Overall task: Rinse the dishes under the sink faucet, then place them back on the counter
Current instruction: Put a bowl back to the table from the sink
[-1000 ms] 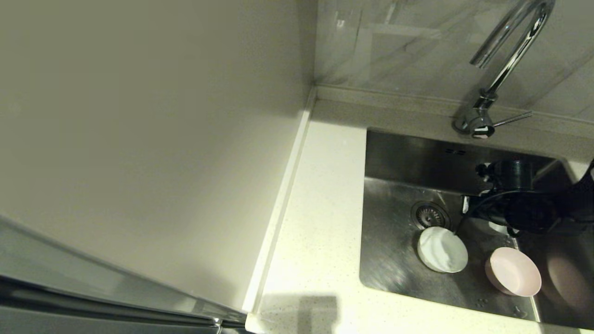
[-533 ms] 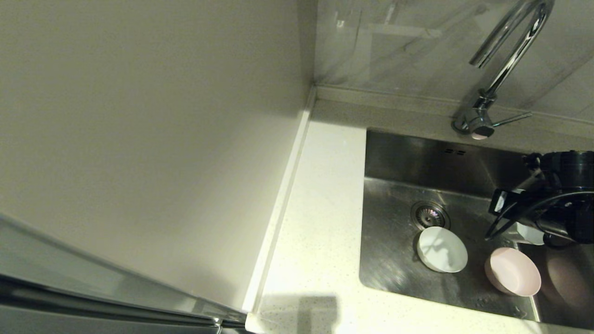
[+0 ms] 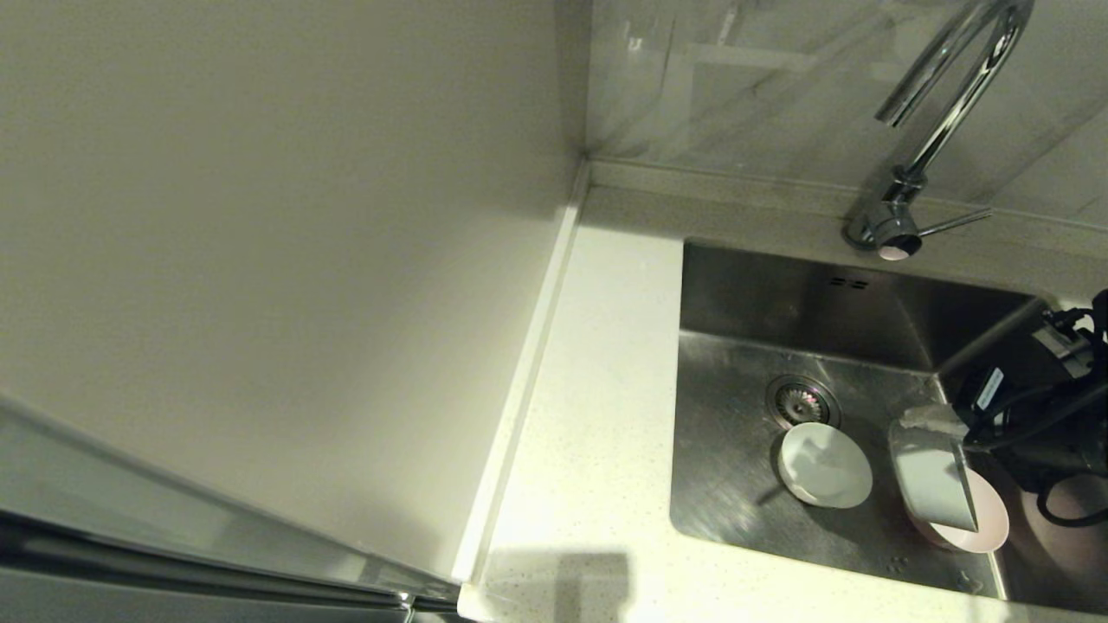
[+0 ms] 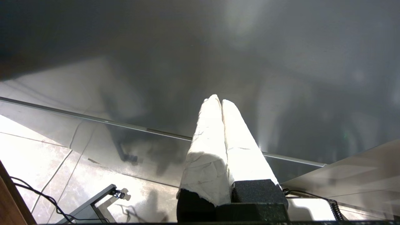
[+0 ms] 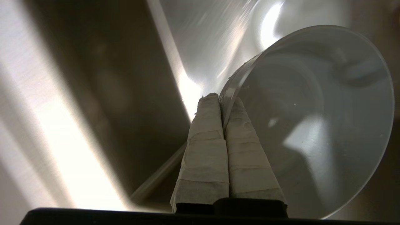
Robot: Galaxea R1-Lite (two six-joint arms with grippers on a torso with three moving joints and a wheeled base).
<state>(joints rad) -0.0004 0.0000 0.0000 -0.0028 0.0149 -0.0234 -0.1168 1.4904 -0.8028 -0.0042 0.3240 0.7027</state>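
Note:
My right gripper (image 5: 220, 100) is shut on the rim of the grey-blue bowl (image 5: 312, 125). In the head view that bowl (image 3: 933, 480) hangs tilted on edge at the right side of the sink (image 3: 736, 493), partly in front of the pink bowl (image 3: 987, 519). The white bowl (image 3: 824, 465) sits upright on the sink floor beside the drain (image 3: 801, 400). The chrome faucet (image 3: 943, 112) arches over the back of the sink, and no water shows under it. My left gripper (image 4: 218, 100) is shut on nothing and hangs away from the counter, over a tiled floor.
The white speckled counter (image 3: 597, 415) runs along the sink's left side, with a beige wall panel (image 3: 260, 260) to its left. The faucet's lever (image 3: 956, 222) sticks out to the right. My right arm (image 3: 1047, 407) fills the sink's right corner.
My right gripper has risen at the right side of the sink with the grey-blue bowl, which now hangs tilted over the pink bowl. The white and pink bowls stayed put.

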